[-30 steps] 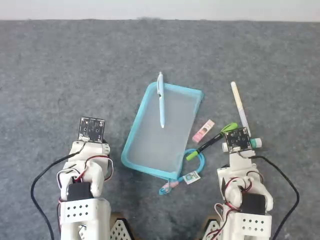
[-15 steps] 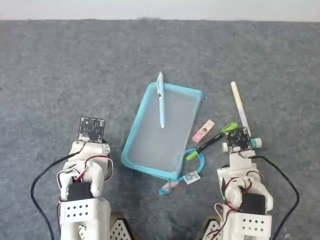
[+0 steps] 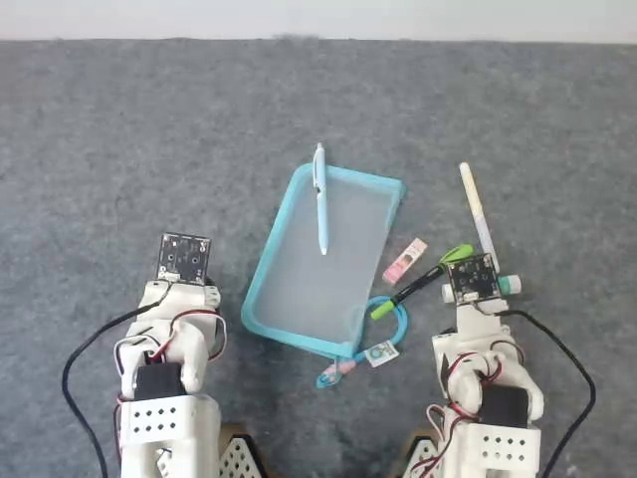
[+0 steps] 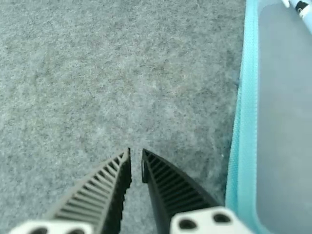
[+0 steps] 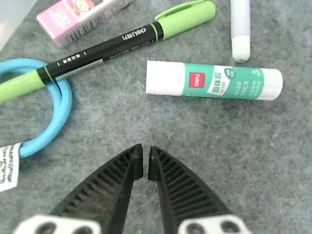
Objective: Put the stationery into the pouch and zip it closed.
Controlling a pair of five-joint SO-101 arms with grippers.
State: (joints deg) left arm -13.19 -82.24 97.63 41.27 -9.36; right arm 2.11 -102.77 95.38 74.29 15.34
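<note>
A translucent pouch with a teal rim lies at the table's middle, a blue-and-white pen resting on its far end. To its right lie a pink eraser, a green-and-black pen, a pale pen and a glue stick. My left gripper is shut and empty over bare carpet beside the pouch's teal rim. Just short of the glue stick, my right gripper is shut and empty, with the green-and-black pen and the eraser beyond.
A blue loop strap with a paper tag and a pink zipper pull trails from the pouch's near corner. Grey carpet covers the table. Both arm bases stand at the front edge.
</note>
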